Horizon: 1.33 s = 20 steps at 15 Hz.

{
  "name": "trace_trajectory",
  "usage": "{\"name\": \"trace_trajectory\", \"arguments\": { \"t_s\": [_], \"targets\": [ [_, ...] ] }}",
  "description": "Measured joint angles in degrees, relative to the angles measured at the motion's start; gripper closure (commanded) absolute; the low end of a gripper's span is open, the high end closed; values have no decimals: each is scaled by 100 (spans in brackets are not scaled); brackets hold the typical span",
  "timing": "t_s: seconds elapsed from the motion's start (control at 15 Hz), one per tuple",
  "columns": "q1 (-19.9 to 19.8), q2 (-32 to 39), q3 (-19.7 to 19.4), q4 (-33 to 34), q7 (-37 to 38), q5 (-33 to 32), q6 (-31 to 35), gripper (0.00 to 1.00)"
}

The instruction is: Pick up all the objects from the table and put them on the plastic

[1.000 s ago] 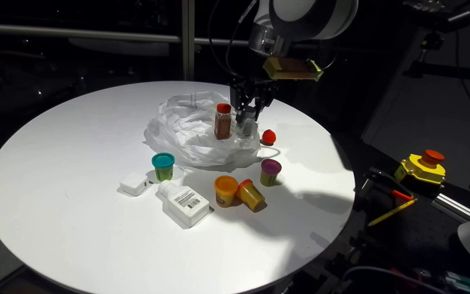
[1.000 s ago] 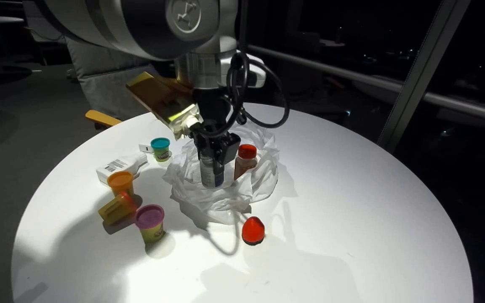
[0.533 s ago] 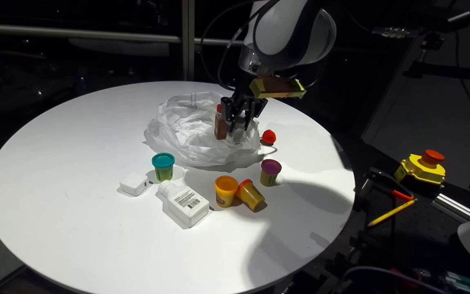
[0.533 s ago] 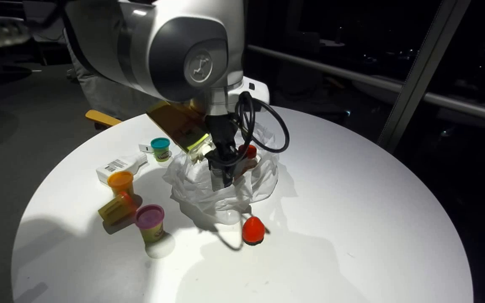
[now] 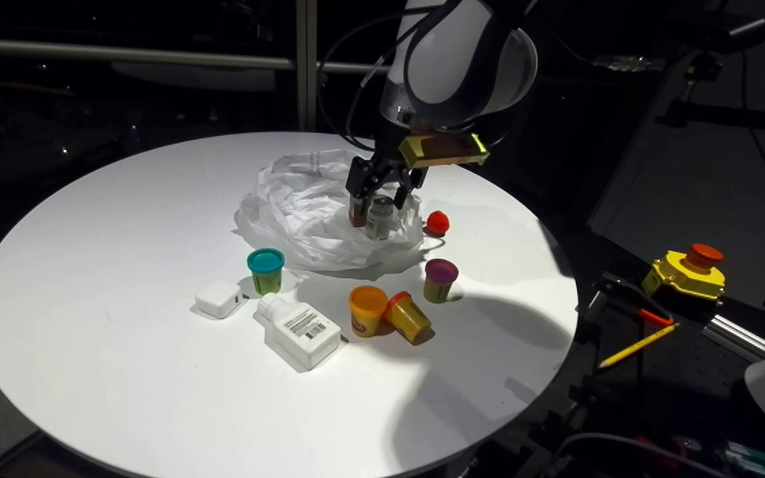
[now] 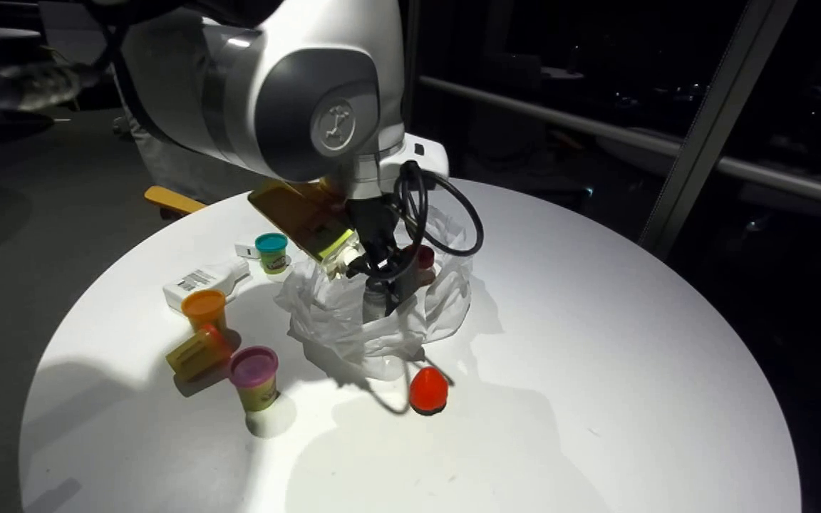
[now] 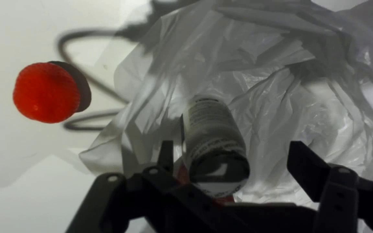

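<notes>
Here, your gripper (image 7: 231, 149) stands spread either side of the jar (image 7: 214, 132), which rests upright on the plastic (image 5: 309, 219), presumably to leave it beside the red bottle (image 5: 357, 215); cups (image 5: 368, 312) on the worktop (image 5: 130, 392) await transfer.

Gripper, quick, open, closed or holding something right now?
Gripper: open, holding nothing; the dark-topped labelled bottle is between its spread jaws, ungripped.

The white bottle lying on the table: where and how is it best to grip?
Probably across its body, on the two long sides, from above: the white bottle lies flat, and its narrower neck is close to the teal-lidded cup.
</notes>
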Motion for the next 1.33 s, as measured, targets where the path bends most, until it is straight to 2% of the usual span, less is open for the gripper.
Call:
{"name": "trace_trajectory", "arguments": {
  "t_s": [0.13, 0.27, 0.33, 0.53, 0.73, 1.0, 1.13, 1.33],
  "targets": [
    [365, -452, -336, -356, 93, -388, -401, 0],
    [825, -1006, -891, -704, 528, -1127, -1298, 0],
    [916, -1273, -1053, -831, 686, -1573, -1768, 1],
    [753, -1810, -1147, -960, 773, -2754, -2886, 0],
    [318, -1854, -1011, -941, 423, -3297, -2942, 0],
    [-283, -1509, -790, -913, -434, -3068, -2528, 0],
    [-524, -1211, -657, -897, -836, -2663, -2186, 0],
    [-865, -794, -336, -879, -1435, -1704, -1602, 0]
  ]
}}
